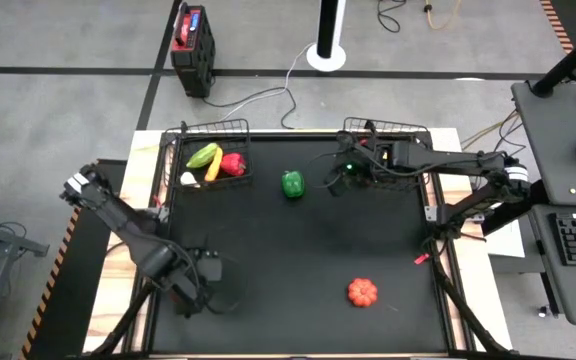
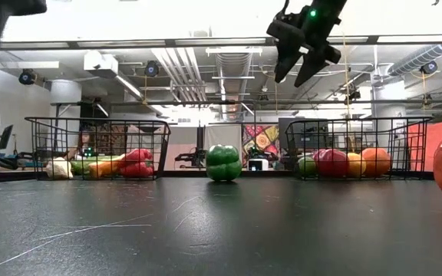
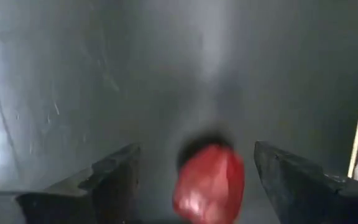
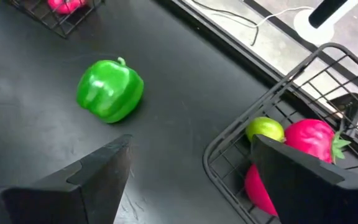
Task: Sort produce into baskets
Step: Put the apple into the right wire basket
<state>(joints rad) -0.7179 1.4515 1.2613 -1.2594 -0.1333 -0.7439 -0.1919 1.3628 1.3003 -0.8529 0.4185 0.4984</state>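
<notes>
A green pepper (image 1: 292, 183) sits on the black mat between the two wire baskets, and an orange-red piece (image 1: 362, 292) lies near the front right. The left basket (image 1: 183, 135) holds green, yellow, red and white produce. The right basket (image 4: 229, 140) holds a lime-green piece (image 4: 265, 129) and pink-red pieces (image 4: 312, 143). My right gripper (image 2: 305, 57) hangs open, high above the mat by the right basket's near left corner. My left gripper (image 1: 198, 285) points down at the near left, open. A blurred red piece (image 3: 210, 180) shows between its fingers, with a gap on each side.
The right arm (image 1: 448, 165) reaches over the right basket and hides part of it. Wooden table borders (image 1: 118, 270) flank the mat. Bare mat lies between the green pepper and the orange-red piece.
</notes>
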